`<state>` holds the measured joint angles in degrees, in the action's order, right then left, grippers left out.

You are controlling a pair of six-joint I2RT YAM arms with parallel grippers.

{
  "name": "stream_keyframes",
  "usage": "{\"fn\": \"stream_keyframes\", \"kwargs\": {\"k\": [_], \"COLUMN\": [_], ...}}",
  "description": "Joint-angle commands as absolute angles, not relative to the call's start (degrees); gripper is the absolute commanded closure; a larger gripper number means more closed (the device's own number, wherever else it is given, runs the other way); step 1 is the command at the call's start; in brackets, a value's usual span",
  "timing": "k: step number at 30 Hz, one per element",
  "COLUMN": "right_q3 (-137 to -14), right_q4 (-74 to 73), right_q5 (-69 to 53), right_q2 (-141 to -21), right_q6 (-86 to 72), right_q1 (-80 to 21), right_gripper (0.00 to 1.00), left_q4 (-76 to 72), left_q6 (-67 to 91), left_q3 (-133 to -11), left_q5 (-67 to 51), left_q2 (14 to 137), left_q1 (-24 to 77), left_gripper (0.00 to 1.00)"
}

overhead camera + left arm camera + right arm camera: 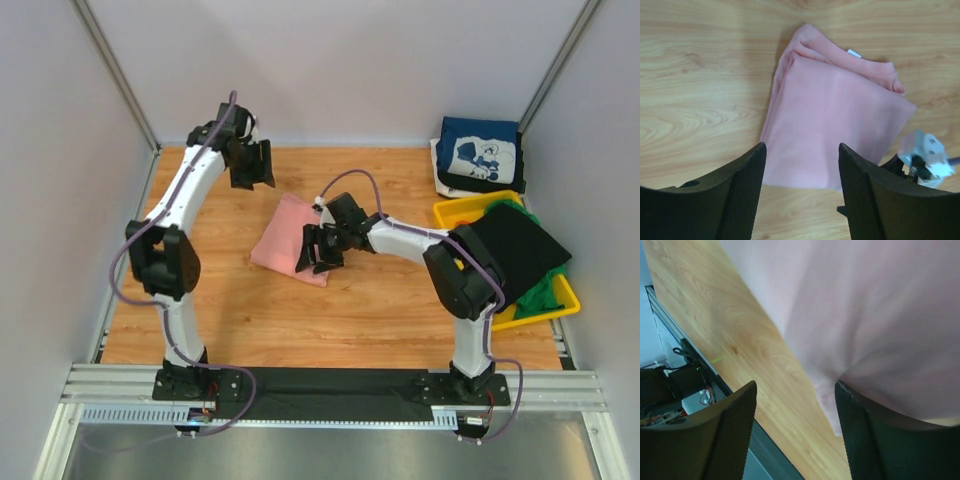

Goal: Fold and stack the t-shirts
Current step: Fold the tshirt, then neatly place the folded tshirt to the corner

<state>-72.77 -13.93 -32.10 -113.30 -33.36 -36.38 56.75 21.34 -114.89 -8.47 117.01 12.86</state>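
Observation:
The salmon-pink t-shirt [285, 240] lies folded on the wooden table, left of centre. My right gripper [318, 250] is open at the shirt's near right corner. In the right wrist view one finger [860, 430] touches the shirt's edge [865, 305], where the cloth puckers. My left gripper [250, 165] is open and empty, raised beyond the shirt's far side. In the left wrist view the shirt [835, 125] shows between its fingers [745, 185]. A navy t-shirt with a white print [478, 152] lies folded on a white one [440, 170] at the back right.
A yellow bin [465, 212] stands at the right with a black t-shirt [515, 248] draped over it and green cloth [540, 295] inside. Walls close in the left, back and right sides. A metal rail [330, 385] runs along the near edge.

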Motion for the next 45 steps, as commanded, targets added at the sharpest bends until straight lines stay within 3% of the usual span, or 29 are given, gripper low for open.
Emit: {"fn": "stream_keyframes", "kwargs": {"k": [1, 3, 11, 18, 27, 31, 40, 45], "right_q3": [-77.3, -78.4, -74.9, -76.8, -86.5, -84.4, -76.5, -71.3], "right_q4": [-26.0, -28.8, -29.5, -25.7, -21.8, -17.8, -8.7, -3.4], "right_q5": [-23.5, -20.9, -18.8, -22.4, -25.7, -26.2, -29.0, -30.2], "right_q2": [-106.9, -105.0, -103.0, -109.1, -123.4, -125.9, -126.0, -124.3], "right_q6": [-29.2, -28.4, -27.1, -26.9, -27.7, -29.3, -33.1, -35.8], "right_q1": [-37.4, -35.3, -26.0, -21.4, -19.7, -20.6, -22.5, -23.0], "right_gripper": [0.32, 0.24, 0.13, 0.13, 0.14, 0.17, 0.46, 0.74], "left_q4": [61.0, 60.9, 55.0, 52.6, 53.4, 52.6, 51.4, 51.3], "left_q6": [14.2, 13.0, 17.9, 20.2, 21.0, 20.4, 20.3, 20.4], "left_q3": [-108.2, -101.1, -77.8, -61.0, -54.8, -54.5, -53.6, -53.4], "left_q5": [-6.4, -4.7, -5.4, -4.7, -0.6, -0.3, -1.4, -1.2], "left_q2": [104.5, 98.4, 77.7, 64.7, 51.4, 48.6, 49.8, 49.7], "left_q1": [13.0, 13.0, 13.1, 13.1, 13.1, 13.1, 13.1, 13.1], "left_gripper": [0.33, 0.32, 0.3, 0.32, 0.33, 0.34, 0.34, 0.34]}}
